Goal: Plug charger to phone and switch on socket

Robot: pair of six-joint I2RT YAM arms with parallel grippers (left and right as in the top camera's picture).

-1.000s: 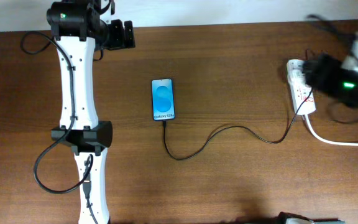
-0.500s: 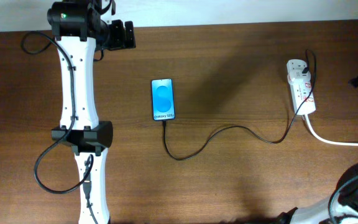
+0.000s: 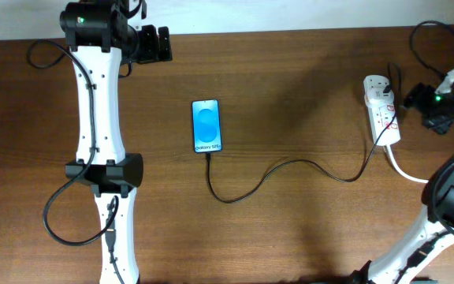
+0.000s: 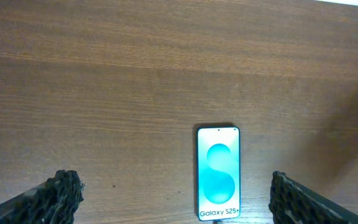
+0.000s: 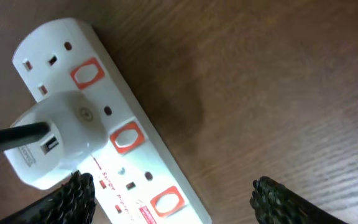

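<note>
The phone (image 3: pixel 206 125) lies flat at mid-table with its blue screen lit; it also shows in the left wrist view (image 4: pixel 217 172). The charger cable (image 3: pixel 290 164) runs from the phone's bottom edge to a white plug (image 5: pixel 58 146) seated in the socket (image 3: pixel 383 110). In the right wrist view the socket (image 5: pixel 148 155) shows red-framed switches. My right gripper (image 3: pixel 416 101) (image 5: pixel 176 193) is open, hovering just right of the socket and holding nothing. My left gripper (image 3: pixel 160 43) (image 4: pixel 178 190) is open and empty, behind and left of the phone.
The thick white cord (image 3: pixel 416 175) leaves the socket toward the right table edge. My left arm (image 3: pixel 101 134) stretches down the table's left side. The back table edge (image 3: pixel 290 31) lies behind the phone.
My right arm swung off to the right edge of the overhead view, then came back beside the socket. The phone, cable, socket and left arm have not moved.
</note>
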